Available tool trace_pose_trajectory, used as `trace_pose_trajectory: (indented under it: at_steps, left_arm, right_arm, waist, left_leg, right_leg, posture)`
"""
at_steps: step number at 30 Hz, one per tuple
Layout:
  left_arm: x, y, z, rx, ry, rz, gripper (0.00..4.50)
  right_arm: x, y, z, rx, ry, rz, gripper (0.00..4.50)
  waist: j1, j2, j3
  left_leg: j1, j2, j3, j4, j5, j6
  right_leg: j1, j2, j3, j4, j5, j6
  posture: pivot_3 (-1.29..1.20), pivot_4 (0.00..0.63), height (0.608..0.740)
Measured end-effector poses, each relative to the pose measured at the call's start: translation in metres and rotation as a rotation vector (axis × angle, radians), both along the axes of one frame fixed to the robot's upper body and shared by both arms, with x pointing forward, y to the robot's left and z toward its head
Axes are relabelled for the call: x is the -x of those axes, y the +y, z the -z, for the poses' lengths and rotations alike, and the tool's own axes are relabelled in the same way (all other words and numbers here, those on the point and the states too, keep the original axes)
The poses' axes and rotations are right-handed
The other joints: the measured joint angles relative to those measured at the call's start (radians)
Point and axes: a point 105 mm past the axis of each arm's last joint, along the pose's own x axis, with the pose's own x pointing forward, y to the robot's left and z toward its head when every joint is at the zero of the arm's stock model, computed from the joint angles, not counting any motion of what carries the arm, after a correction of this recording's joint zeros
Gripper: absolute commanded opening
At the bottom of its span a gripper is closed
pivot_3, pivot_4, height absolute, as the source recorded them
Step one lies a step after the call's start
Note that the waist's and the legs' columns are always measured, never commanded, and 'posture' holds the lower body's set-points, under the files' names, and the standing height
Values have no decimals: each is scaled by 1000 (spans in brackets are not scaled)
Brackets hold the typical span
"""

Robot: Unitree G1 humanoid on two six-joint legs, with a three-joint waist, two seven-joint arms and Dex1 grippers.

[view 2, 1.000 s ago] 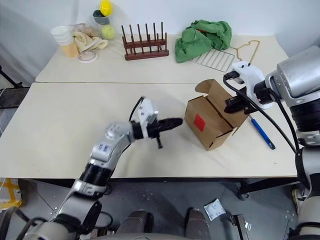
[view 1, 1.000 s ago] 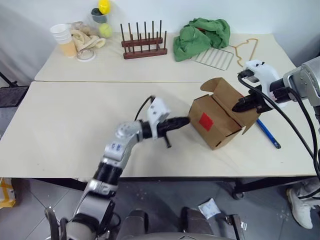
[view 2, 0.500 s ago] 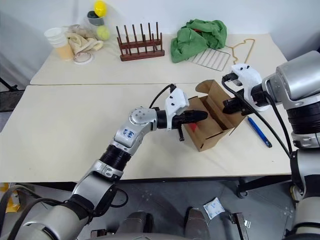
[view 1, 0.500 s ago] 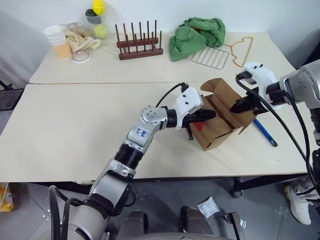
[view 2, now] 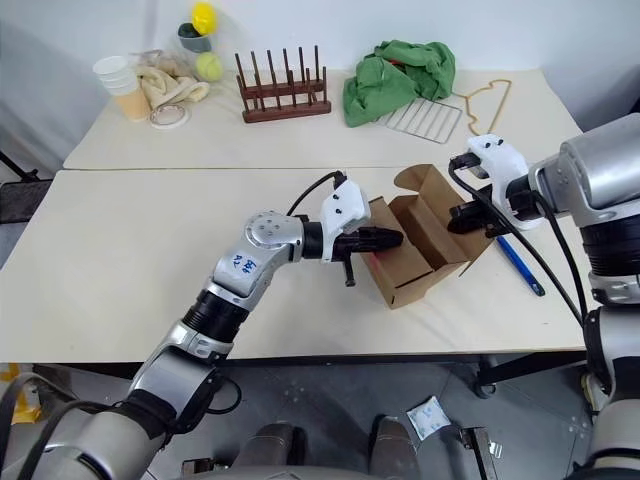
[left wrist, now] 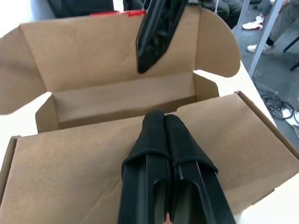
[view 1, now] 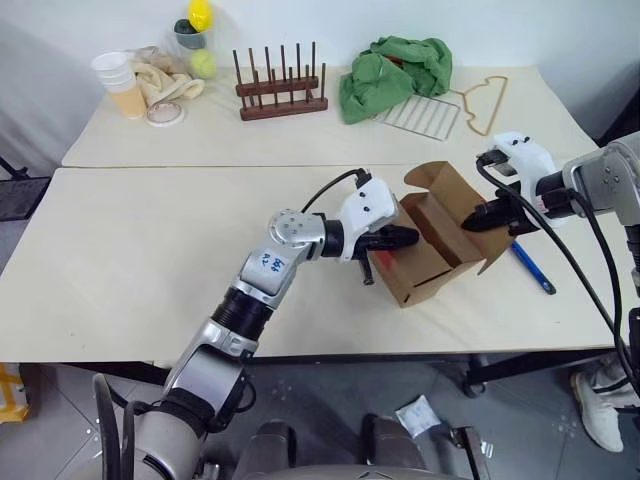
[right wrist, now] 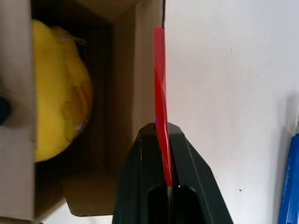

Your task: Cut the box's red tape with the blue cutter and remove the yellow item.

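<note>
the box (view 1: pixel 432 245) sits at the table's right, top open, one flap standing up on its far right side. the right gripper (right wrist: pixel 162 133) is clamped on that flap's edge, where the red tape (right wrist: pixel 160 84) runs, holding it back. the yellow item (right wrist: pixel 58 91) lies down inside, below and left of those fingers. the left gripper (view 1: pixel 400 237), fingers pressed together and empty, points right across the near flap, its tip at the opening's edge, so it looks the nearer, freer hand to reach in. the cutter (view 1: pixel 530 266) lies on the table right of the box, its length running toward the table's front edge.
</note>
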Motion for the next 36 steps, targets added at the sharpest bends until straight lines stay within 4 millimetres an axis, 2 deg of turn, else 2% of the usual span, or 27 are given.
trace_pose_trajectory:
  at_steps: [10, 24, 29, 31, 34, 36]
  left_arm:
    - [8, 32, 9, 4, 24, -54, 0]
    - [11, 42, 14, 21, 68, -111, 0]
    - [9, 54, 19, 15, 94, -163, 0]
    - [7, 59, 23, 6, 113, -187, 0]
    - [5, 68, 56, -53, 230, -261, 0]
    - [5, 69, 63, -63, 254, -276, 0]
  right_arm:
    - [4, -13, 2, 7, 18, 20, 26]
    - [14, -18, 21, 28, 77, 25, 26]
    - [15, -16, 33, 39, 90, 20, 26]
    - [15, -15, 35, 45, 88, 18, 26]
    - [17, -9, 35, 48, 77, -4, 26]
    - [18, -8, 40, 51, 84, -9, 26]
  waist:
    - [5, 0, 0]
    - [6, 0, -1]
    - [9, -1, -2]
    - [13, -1, -2]
    - [14, -1, -2]
    - [15, -1, -2]
  left_leg:
    - [1, 0, -1, 2, 0, 0]
    - [1, 0, -1, 2, 0, 0]
    - [1, 0, -1, 3, 0, 0]
    - [1, 0, -1, 3, 0, 0]
    - [0, 0, -1, 3, 0, 1]
    - [-2, 0, -1, 2, 0, 1]
  right_leg:
    - [2, 0, 0, 0, 0, 0]
    - [3, 0, 0, 0, 0, 0]
    - [3, 0, 0, 0, 0, 0]
    - [4, 0, 0, 0, 0, 0]
    - [2, 0, 0, 0, 0, 0]
    - [0, 0, 0, 0, 0, 0]
  posture:
    - [0, 150, 740]
    - [0, 150, 740]
    - [0, 150, 740]
    - [0, 150, 740]
    - [0, 150, 740]
    - [0, 150, 740]
